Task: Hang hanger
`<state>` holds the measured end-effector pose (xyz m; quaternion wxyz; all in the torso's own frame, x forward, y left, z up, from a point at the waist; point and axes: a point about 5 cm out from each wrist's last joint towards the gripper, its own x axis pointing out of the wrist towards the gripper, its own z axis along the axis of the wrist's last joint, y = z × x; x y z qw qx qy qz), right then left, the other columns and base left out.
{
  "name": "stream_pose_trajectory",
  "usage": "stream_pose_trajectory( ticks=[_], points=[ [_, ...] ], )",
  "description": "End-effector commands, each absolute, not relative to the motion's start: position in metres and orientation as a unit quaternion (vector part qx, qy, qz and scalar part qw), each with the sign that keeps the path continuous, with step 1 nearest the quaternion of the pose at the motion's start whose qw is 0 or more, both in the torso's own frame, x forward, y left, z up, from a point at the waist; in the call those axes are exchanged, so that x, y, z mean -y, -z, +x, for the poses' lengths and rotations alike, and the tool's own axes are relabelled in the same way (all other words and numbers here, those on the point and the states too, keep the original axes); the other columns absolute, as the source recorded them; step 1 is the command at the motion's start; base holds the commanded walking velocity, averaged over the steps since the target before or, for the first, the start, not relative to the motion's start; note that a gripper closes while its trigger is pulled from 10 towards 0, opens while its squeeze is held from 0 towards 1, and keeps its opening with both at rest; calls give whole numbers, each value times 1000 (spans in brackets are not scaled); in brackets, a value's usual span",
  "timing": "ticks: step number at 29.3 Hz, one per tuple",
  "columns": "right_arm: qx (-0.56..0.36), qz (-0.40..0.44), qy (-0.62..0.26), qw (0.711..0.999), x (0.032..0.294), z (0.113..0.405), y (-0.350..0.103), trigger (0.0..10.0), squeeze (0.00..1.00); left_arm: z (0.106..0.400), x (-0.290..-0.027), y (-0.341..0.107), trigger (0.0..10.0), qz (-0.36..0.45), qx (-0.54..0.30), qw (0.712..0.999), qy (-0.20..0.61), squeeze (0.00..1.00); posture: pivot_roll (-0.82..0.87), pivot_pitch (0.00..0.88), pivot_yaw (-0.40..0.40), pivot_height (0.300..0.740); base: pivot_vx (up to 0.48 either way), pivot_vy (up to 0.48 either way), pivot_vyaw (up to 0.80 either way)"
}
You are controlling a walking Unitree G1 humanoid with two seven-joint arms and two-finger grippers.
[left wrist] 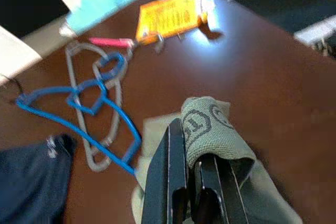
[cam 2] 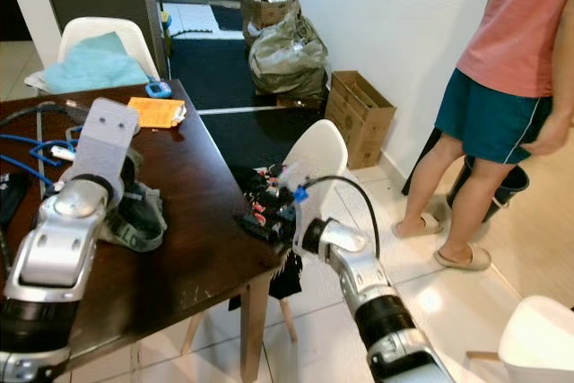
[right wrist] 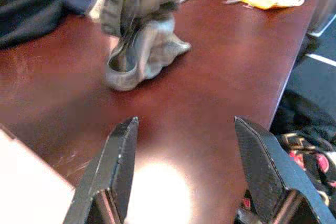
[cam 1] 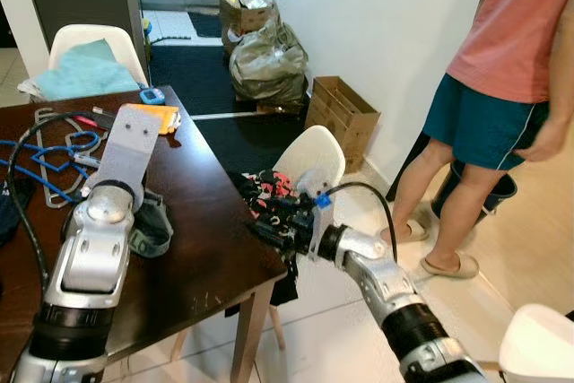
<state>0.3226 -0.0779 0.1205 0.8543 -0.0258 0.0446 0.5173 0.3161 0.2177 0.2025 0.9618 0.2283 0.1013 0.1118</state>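
Note:
A blue hanger [left wrist: 73, 106] and a grey hanger [left wrist: 86, 72] lie interlocked on the dark wooden table [cam 1: 211, 213], far left of it. My left gripper [left wrist: 194, 153] is shut on an olive-grey garment [left wrist: 212, 127]. It holds the garment bunched just above the tabletop, near the table's middle. The garment [right wrist: 139, 45] hangs down and touches the wood. My right gripper [right wrist: 186, 124] stands open at the table's right edge, fingers wide apart and pointing toward the garment, with nothing between them.
A person [cam 1: 502, 87] in a salmon shirt stands at the right. A white chair [cam 1: 314, 154] with dark clothes [cam 1: 269, 187] stands against the table's right edge. An orange packet [cam 1: 152, 116] and dark blue cloth [left wrist: 31, 177] lie on the table. A cardboard box [cam 1: 341, 114] stands by the wall.

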Motion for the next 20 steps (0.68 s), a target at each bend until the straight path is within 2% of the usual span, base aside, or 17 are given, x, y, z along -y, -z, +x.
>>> stream_pose_trajectory(
  ticks=[1,4,6,7,13,14,15,16,19,20],
  points=[
    [-53,-26,-539,841,81,318,-122,10000,0,314,-220,-194,10000,228,-130,959,-104,0,73,0,-133,740,0,0,0],
    [-66,-30,-569,819,84,311,-121,10000,0,312,-219,-192,10000,204,-147,963,-96,0,72,0,-130,740,0,0,0],
    [-66,-30,-569,819,84,311,-121,10000,0,312,-219,-192,10000,204,-147,963,-96,0,72,0,-130,740,0,0,0],
    [-69,-31,-577,813,83,309,-121,10000,0,313,-216,-193,10000,191,-151,966,-91,1000,72,0,-129,740,0,0,0],
    [-75,-31,-588,805,80,306,-122,10000,0,313,-213,-202,10000,173,-143,971,-86,1000,75,0,-125,740,0,0,0],
    [-77,-32,-590,803,80,306,-123,10000,0,315,-204,-214,10000,161,-118,978,-59,749,76,0,-127,740,0,0,0],
    [-77,-32,-590,803,80,306,-123,10000,0,315,-204,-214,10000,161,-118,978,-59,749,76,0,-127,740,0,0,0],
    [-79,-34,-593,800,80,305,-123,10000,0,316,-189,-228,10000,135,-78,988,-5,0,76,0,-127,740,0,0,0],
    [-80,-35,-595,799,81,305,-124,10000,0,315,-178,-238,10000,119,-50,991,34,0,76,0,-127,740,0,0,0],
    [-88,-42,-603,792,81,303,-124,10000,0,312,-156,-259,10000,63,-5,993,103,0,73,0,-124,740,0,0,0]
  ],
)
